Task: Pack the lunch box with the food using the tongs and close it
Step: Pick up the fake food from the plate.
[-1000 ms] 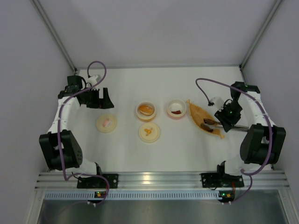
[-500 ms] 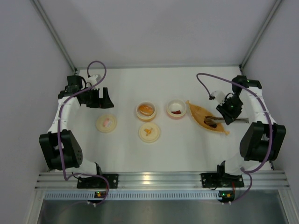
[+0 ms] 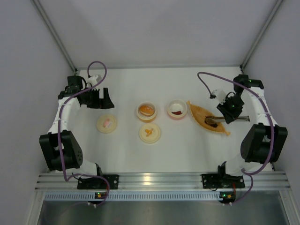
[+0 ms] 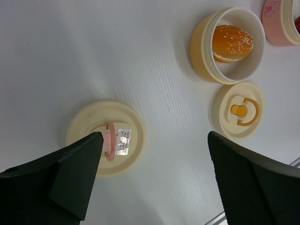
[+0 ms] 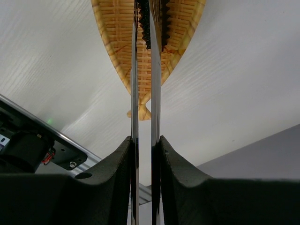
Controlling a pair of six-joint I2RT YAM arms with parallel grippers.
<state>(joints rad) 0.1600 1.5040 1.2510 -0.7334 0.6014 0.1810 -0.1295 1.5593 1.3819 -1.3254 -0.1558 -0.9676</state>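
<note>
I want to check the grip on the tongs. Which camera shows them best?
Right wrist view: the tongs run between the fingers of the right gripper, arms squeezed close, tips over the orange tray. The top view shows them from further off, on both sides of that gripper; the left wrist view, nothing.

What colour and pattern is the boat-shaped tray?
The boat-shaped tray is orange-tan with a woven basket pattern, clearest in the right wrist view.
</note>
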